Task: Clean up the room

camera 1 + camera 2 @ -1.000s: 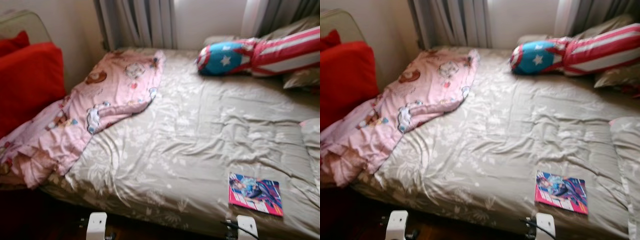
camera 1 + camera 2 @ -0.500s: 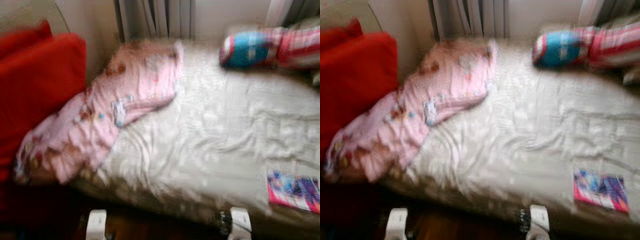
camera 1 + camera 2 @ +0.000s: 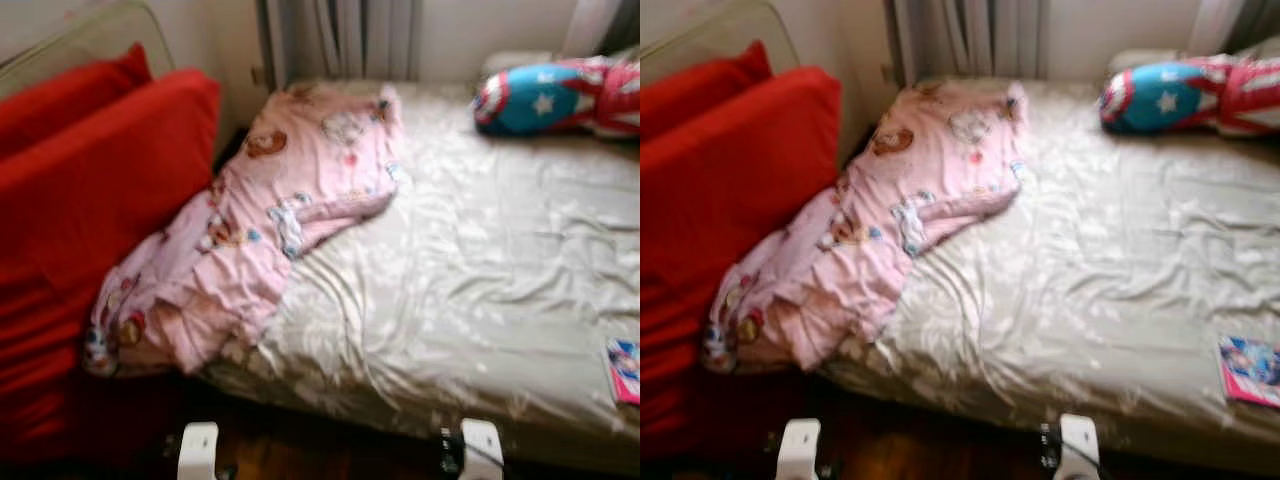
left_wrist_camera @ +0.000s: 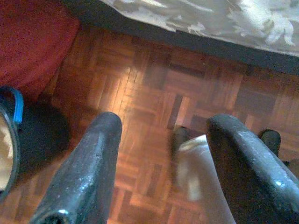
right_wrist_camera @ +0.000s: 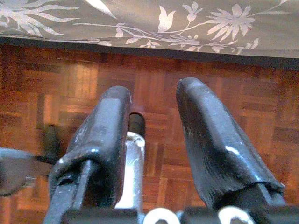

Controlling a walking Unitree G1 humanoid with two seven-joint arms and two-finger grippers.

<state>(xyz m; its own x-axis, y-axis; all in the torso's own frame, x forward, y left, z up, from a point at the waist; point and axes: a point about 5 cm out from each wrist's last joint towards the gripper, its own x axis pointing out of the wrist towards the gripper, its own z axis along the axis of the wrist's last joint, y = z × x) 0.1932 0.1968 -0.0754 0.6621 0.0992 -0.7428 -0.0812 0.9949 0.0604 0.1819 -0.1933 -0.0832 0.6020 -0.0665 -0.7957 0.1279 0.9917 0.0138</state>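
Facing bed with blanket rumpled, book unstowed; left hand and right hand apart, empty, tidying unstarted.

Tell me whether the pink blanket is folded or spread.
Neither: the pink blanket lies crumpled in a heap, trailing off the bed's left edge toward the red cushions.

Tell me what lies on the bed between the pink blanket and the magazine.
Only bare, rumpled grey floral bedspread lies between the pink blanket and the magazine, as the left eye view shows.
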